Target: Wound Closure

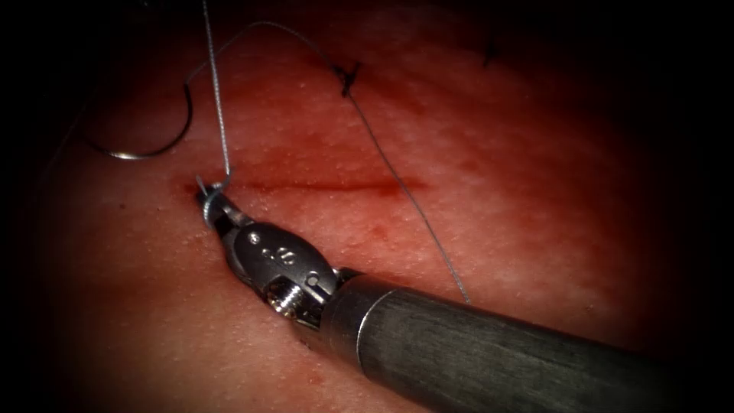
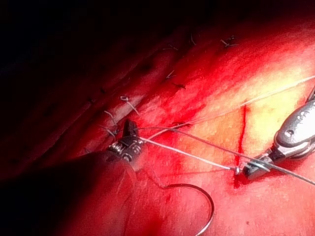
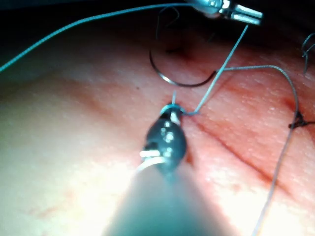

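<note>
thread (image 1: 220,115) in right jaws, needle (image 1: 157,138) loose

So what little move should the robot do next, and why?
Probably pull the two tools gently apart to snug the thread. The right tool grips the thread at the left end of the cut, with a loop round its tip. The left tool seems to hold the strand going up. The needle lies free on the tissue, left of the cut, held by neither tool.

Finished stitch knots (image 1: 348,76) on tissue beyond open cut.
</note>
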### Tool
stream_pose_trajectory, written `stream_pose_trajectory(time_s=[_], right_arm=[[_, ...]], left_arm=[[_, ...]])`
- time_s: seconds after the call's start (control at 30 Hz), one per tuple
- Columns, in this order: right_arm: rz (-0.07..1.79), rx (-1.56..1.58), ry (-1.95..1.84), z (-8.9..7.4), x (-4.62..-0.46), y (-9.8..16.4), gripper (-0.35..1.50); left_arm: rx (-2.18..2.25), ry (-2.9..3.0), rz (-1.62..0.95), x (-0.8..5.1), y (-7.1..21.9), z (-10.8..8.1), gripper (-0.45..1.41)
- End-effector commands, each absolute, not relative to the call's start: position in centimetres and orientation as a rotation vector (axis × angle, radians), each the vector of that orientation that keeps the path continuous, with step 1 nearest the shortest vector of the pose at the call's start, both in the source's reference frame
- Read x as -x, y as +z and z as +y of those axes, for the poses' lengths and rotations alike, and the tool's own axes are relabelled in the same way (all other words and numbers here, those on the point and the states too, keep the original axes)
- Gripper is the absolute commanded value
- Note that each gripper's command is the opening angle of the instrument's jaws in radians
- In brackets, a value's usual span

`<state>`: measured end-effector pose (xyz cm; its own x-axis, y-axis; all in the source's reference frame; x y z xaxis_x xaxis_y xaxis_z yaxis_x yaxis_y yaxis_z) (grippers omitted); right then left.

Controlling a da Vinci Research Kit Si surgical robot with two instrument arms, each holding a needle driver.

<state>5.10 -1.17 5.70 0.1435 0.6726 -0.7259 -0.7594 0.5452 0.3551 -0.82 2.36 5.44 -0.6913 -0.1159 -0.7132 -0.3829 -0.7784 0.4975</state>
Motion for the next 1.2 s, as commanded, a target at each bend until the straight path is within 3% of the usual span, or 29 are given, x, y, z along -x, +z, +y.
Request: stream_pose_trajectory(time_s=[0.03, 1.2], right_arm=[[0.984, 0.106, 1.028, -1.2, -5.17, 5.7, -0.35], [1.014, 0.097, 0.946, -1.7, -4.97, 5.5, -0.35]], left_arm=[[1.142, 2.560, 0.981, 0.88, 5.5, 2.5, -0.45], [1.075, 2.501, 1.139, 0.66, 5.5, 3.6, -0.45]])
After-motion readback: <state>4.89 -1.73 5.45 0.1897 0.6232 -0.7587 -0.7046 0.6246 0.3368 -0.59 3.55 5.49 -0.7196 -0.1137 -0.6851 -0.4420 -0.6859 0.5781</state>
